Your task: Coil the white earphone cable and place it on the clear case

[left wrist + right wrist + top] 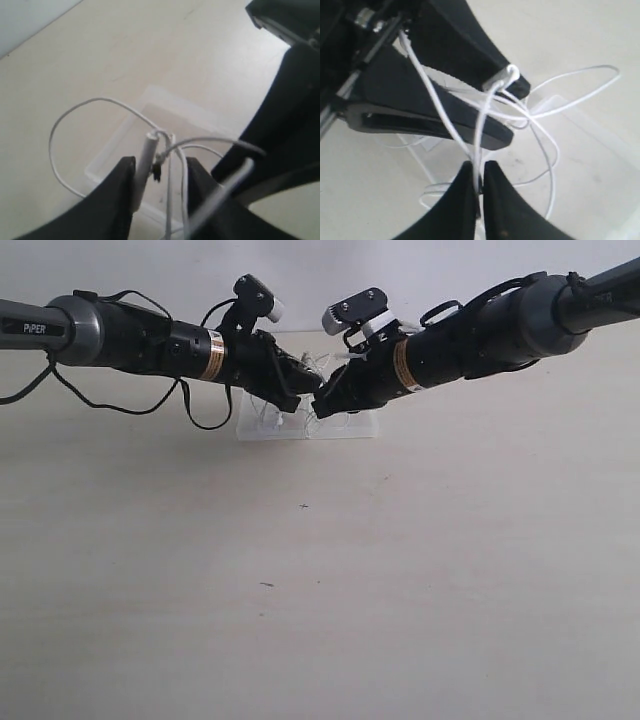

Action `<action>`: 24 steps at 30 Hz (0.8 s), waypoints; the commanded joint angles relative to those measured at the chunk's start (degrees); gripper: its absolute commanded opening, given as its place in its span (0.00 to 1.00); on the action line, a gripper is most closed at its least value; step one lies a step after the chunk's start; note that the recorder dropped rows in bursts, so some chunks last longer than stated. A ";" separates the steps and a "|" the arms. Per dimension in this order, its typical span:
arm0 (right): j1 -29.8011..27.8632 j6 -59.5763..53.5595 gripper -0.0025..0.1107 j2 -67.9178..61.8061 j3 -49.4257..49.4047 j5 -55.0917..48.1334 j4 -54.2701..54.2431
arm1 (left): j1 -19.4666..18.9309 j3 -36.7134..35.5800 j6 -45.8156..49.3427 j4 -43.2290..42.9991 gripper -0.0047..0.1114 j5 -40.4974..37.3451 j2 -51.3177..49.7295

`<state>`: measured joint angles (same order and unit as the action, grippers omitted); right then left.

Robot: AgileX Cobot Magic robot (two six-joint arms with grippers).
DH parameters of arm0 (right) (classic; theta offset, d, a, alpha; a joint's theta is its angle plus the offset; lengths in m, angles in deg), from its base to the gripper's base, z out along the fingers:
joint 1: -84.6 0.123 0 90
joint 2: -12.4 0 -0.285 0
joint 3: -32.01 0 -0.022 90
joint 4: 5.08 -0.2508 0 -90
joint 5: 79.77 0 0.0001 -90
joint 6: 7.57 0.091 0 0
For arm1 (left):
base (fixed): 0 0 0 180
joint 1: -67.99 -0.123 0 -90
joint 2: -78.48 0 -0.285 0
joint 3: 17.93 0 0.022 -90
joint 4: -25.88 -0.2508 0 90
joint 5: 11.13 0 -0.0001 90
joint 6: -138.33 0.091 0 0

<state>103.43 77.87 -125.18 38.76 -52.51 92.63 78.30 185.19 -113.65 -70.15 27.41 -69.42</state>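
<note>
Both arms meet over the clear case [350, 428], which lies flat at the table's far middle. The white earphone cable [318, 362] hangs between the two grippers in loose loops. In the left wrist view my left gripper [160, 167] stands open, with several cable strands [80, 106] and a white stick-shaped piece [147, 155] between its fingers, above the case [120, 145]. My right gripper [479, 172] is shut on cable strands [580, 87], just above the case [590, 150]. The left gripper's black fingers [435, 110] cross right in front of it.
Thick black arm cables [130, 405] droop under the left arm. Small dark specks [267, 585] mark the pale tabletop nearer the camera. A light wall [320, 265] runs behind the case.
</note>
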 commanded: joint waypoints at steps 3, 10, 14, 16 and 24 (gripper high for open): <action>0.10 1.68 0.02 0.10 0.43 -5.18 -0.17 | -0.46 0.29 -1.30 -3.16 0.36 4.40 1.08; 0.10 1.68 0.02 0.10 0.43 -6.29 -0.28 | -1.65 0.29 -4.57 -3.92 0.53 5.22 2.20; 0.10 1.79 0.02 0.10 0.43 -8.20 -0.28 | -2.38 0.29 -4.75 -3.92 0.53 8.99 2.32; 0.10 2.83 0.02 0.10 0.43 -10.21 -0.28 | -2.63 0.29 -4.75 -3.92 0.53 11.33 2.67; 0.10 2.91 0.02 0.10 0.43 -11.08 -0.17 | -3.37 0.29 -5.05 -3.92 0.53 11.64 4.70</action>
<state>103.56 80.58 -125.18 38.76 -62.63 92.70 75.38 185.19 -118.12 -74.36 38.72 -66.17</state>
